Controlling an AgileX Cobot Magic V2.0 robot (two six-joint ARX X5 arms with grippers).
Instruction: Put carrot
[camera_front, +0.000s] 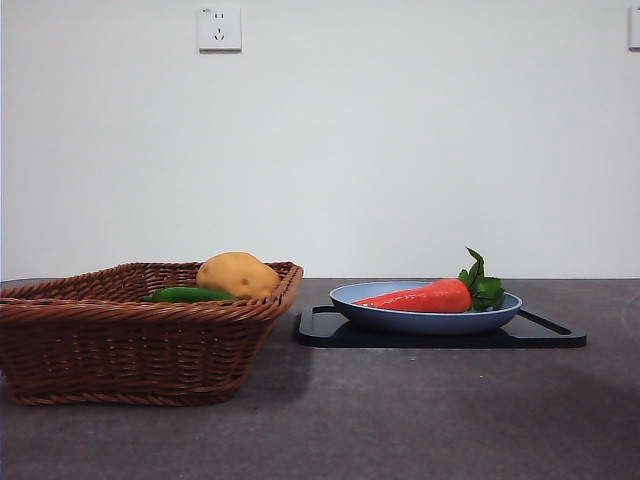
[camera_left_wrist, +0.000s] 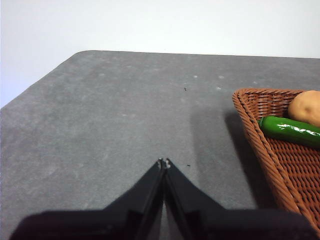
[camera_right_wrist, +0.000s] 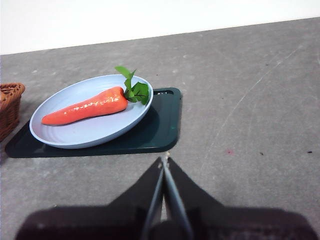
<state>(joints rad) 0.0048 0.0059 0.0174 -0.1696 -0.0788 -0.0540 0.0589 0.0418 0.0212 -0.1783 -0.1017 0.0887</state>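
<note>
The carrot (camera_front: 425, 297) (camera_right_wrist: 85, 106), glossy orange-red with green leaves, lies on a light blue plate (camera_front: 425, 319) (camera_right_wrist: 87, 131). The plate rests on a dark tray (camera_front: 545, 335) (camera_right_wrist: 160, 125) at the right of the front view. My right gripper (camera_right_wrist: 164, 160) is shut and empty, hovering over the table a short way from the tray's edge. Beside the wicker basket (camera_front: 130, 340) (camera_left_wrist: 280, 170), above bare table, my left gripper (camera_left_wrist: 163, 162) is shut too, holding nothing. Neither arm shows in the front view.
The brown wicker basket at the left holds a yellow-brown potato (camera_front: 237, 274) (camera_left_wrist: 307, 107) and a slim green pepper (camera_front: 185, 295) (camera_left_wrist: 290, 130). Grey table (camera_front: 400, 420) runs in front of basket and tray. A white wall with a socket (camera_front: 219, 27) stands behind.
</note>
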